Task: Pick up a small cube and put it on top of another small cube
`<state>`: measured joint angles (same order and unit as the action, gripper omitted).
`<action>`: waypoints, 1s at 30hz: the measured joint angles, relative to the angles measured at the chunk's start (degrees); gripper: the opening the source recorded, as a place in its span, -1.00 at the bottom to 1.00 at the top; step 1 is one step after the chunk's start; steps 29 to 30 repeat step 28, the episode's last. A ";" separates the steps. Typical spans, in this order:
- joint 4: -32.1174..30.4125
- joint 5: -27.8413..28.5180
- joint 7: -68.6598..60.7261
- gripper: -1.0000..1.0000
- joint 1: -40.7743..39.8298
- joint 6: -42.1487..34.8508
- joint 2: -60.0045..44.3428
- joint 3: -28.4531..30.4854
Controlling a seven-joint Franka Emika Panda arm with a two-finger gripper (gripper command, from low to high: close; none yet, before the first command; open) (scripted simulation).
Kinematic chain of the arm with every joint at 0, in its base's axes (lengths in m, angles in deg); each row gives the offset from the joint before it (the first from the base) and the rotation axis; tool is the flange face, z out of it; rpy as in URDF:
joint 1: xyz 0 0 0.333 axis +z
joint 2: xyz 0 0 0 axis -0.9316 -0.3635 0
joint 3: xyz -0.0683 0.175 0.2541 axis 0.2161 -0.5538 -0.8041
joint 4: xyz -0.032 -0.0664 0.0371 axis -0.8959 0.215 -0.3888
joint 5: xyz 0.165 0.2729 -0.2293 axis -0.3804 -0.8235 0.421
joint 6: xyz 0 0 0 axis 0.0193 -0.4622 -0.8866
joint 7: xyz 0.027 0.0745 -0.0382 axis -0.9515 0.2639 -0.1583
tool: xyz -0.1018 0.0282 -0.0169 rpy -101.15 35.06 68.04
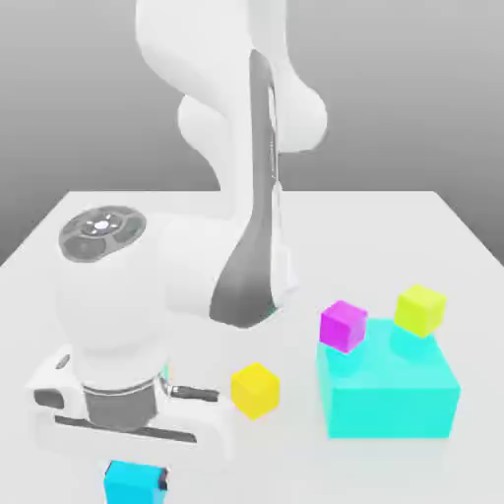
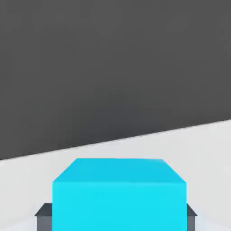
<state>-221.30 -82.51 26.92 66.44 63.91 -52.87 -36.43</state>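
The jaws stand closed against the two opposite sides of the small cyan cube (image 2: 119,196); in the hand view a dark grey finger (image 2: 44,216) shows at each lower flank of the cube, touching it. The gripper (image 1: 133,480) points down at the near edge of the white bench (image 1: 394,221), and in the exterior view the cube (image 1: 131,482) sits just beneath the hand's white body, at the bottom of the picture, towards the exterior view's left. Whether the cube rests on the bench or is lifted off it cannot be told.

To the exterior view's right of the hand, a small yellow cube (image 1: 255,389) lies on the bench, apart from everything else. Further to the exterior view's right stands a large cyan block (image 1: 389,394). A small magenta cube (image 1: 344,326) sits at the block's upper back corner on the side nearer the arm, and a small yellow-green cube (image 1: 420,309) sits at its far back corner; whether these two rest on the block or behind it cannot be told. The white arm (image 1: 236,148) rises behind the hand, against a grey backdrop.
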 joint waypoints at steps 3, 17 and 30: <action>-3.76 -0.38 -2.79 -1.00 3.29 -2.35 6.16 -3.99; -21.55 -3.83 -17.40 -1.00 25.37 -13.37 35.41 -17.18; -29.11 -3.50 -19.85 1.00 29.92 -3.25 33.00 -22.25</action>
